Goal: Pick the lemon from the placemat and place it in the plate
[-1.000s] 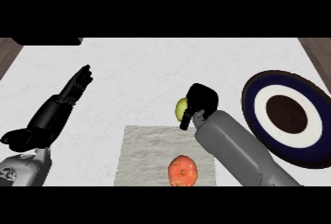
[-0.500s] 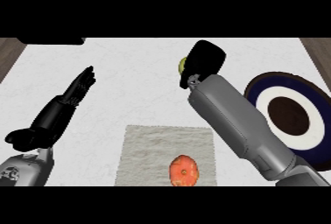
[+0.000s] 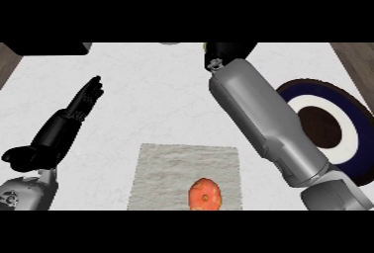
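The counter (image 3: 146,89) is a pale, whitish top that fills most of the frame, with strips of brown wood showing past its edges at the upper left and upper right corners. A dark block sits along the top edge at the upper left.

Low in the middle lies a grey, rough-textured placemat (image 3: 186,168), squared to the counter. On its lower part, near the bottom edge of the frame, rests an orange-red round fruit (image 3: 205,194).

At the right side a round plate (image 3: 356,143) sits on the counter, dark blue at the rim, then a white ring, then a dark brown centre. The grey right forearm crosses in front of its left side, running from the lower right up to the top middle.

The right hand (image 3: 232,50) is at the very top of the frame, partly cut off by it. A thin sliver of yellow-green at its left edge may be the lemon (image 3: 206,47), well away from the placemat and up and left of the plate. I cannot tell how the hand stands.

The left hand (image 3: 82,103) lies at the left, flat and relaxed, pointing to the upper right, holding nothing.
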Controlling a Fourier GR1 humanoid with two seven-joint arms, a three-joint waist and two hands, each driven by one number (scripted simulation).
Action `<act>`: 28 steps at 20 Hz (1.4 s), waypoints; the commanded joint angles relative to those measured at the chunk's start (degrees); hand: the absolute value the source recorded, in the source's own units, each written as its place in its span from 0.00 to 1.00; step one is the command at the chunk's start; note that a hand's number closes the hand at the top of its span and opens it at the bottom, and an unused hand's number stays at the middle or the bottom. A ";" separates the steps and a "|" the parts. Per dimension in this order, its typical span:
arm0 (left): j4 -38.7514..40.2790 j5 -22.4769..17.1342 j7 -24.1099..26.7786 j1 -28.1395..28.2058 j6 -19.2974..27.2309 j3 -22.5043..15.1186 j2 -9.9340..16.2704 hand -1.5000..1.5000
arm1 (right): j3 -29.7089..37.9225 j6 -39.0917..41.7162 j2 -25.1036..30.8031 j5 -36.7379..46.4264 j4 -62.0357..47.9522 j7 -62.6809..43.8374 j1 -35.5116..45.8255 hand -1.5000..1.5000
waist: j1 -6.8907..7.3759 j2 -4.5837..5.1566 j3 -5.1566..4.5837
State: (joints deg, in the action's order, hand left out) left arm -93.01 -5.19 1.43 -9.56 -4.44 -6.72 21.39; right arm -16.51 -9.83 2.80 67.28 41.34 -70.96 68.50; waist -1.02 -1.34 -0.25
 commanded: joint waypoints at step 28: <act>-1.83 1.08 0.64 1.58 -0.69 1.37 -0.68 0.50 | 28.11 -4.64 4.67 25.23 30.44 -2.31 -33.65 1.00 | -0.54 0.94 0.27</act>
State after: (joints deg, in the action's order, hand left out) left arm -94.65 -4.96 1.90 -8.15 -5.51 -4.78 21.55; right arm 7.92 -14.73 7.59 94.72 66.99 -67.14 40.26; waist -1.68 -0.46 0.01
